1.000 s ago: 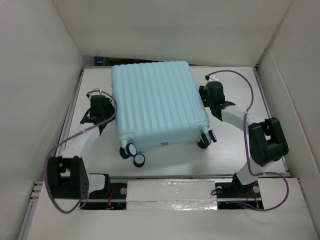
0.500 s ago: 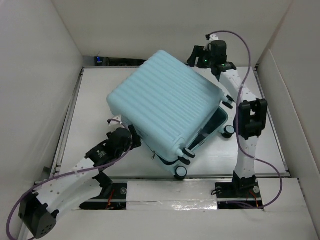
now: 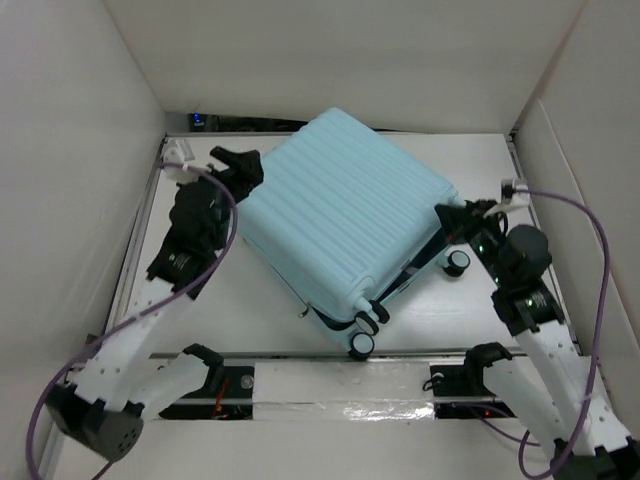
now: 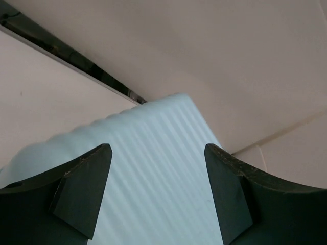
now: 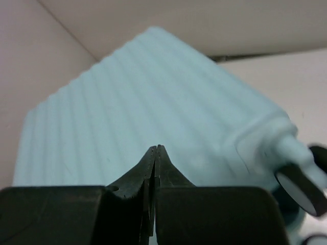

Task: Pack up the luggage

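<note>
Swung round since the earlier frame, the left gripper (image 3: pixel 238 160) is now held wide apart at the far-left corner of the luggage (image 3: pixel 345 225), which lies askew on the table (image 3: pixel 260 300), lid barely ajar. The right gripper (image 3: pixel 452 212) is pressed shut, empty, beside the luggage's right edge. A stiff, slick, bulky shell is judged; the lid rim should be taken.

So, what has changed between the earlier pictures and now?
The luggage turned from square to diagonal, and its shells are slightly parted on the right side. The left tool moved to its far left corner, open. The right tool came up to its right edge, shut, holding nothing. The luggage stays on the table.
</note>
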`<state>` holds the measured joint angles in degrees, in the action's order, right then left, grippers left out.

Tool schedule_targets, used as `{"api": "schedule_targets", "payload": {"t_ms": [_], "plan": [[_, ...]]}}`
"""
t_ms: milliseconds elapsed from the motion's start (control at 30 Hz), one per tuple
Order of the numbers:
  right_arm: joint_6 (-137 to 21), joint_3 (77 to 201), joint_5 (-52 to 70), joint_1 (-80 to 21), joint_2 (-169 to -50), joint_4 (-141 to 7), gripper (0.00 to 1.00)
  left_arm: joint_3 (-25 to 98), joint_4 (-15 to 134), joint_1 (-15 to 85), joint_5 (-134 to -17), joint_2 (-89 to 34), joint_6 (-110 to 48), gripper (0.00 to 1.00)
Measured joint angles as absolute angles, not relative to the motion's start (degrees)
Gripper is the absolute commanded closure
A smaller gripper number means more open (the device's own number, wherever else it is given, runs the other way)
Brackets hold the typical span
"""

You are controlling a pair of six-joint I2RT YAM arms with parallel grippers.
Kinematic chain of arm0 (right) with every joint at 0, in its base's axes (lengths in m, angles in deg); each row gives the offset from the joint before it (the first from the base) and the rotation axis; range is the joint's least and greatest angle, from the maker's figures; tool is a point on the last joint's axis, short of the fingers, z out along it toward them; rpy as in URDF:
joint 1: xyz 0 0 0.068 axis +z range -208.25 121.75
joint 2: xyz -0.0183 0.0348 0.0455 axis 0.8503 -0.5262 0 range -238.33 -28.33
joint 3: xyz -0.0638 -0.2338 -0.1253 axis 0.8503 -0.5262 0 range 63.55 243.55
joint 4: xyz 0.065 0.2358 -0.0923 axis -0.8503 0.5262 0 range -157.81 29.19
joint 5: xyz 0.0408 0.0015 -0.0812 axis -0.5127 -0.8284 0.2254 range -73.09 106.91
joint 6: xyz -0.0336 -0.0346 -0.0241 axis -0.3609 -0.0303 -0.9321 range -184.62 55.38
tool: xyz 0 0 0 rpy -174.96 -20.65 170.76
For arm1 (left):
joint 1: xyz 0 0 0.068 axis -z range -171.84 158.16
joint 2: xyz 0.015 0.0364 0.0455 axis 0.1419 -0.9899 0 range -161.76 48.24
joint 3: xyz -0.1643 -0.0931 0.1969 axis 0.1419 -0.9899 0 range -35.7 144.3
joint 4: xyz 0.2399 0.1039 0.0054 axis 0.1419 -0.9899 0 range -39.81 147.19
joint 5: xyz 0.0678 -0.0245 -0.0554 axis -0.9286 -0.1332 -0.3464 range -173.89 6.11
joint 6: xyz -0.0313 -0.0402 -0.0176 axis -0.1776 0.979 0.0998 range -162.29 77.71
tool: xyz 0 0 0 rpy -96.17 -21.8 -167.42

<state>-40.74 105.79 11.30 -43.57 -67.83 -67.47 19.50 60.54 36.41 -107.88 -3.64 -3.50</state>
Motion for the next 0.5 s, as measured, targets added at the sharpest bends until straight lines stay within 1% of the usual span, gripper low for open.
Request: {"api": "schedule_targets", "payload": {"t_ms": [133, 233, 333, 433, 500], "plan": [[-38.54, 95.16, 16.79, -43.11, -58.57, -58.44, 1.00, 30.35, 64.78, 24.56, -97.81, -21.43, -3.68, 0.30], [-36.48, 90.70, 17.91, -43.11, -56.05, -52.67, 1.00, 38.63, 62.53, 18.38, -93.37, -34.63, -4.03, 0.31], [-35.00, 88.69, 18.28, -42.65, -55.51, -48.13, 1.00, 46.61, 59.32, 14.55, -90.29, -45.69, -5.69, 0.31], [-34.12, 88.28, 18.50, -42.17, -55.31, -46.03, 0.98, 48.20, 57.22, 11.65, -87.42, -51.15, -6.96, 0.31], [-33.71, 88.19, 18.47, -41.98, -55.88, -46.18, 0.93, 48.16, 55.82, 10.07, -85.13, -52.73, -7.33, 0.31]]}}
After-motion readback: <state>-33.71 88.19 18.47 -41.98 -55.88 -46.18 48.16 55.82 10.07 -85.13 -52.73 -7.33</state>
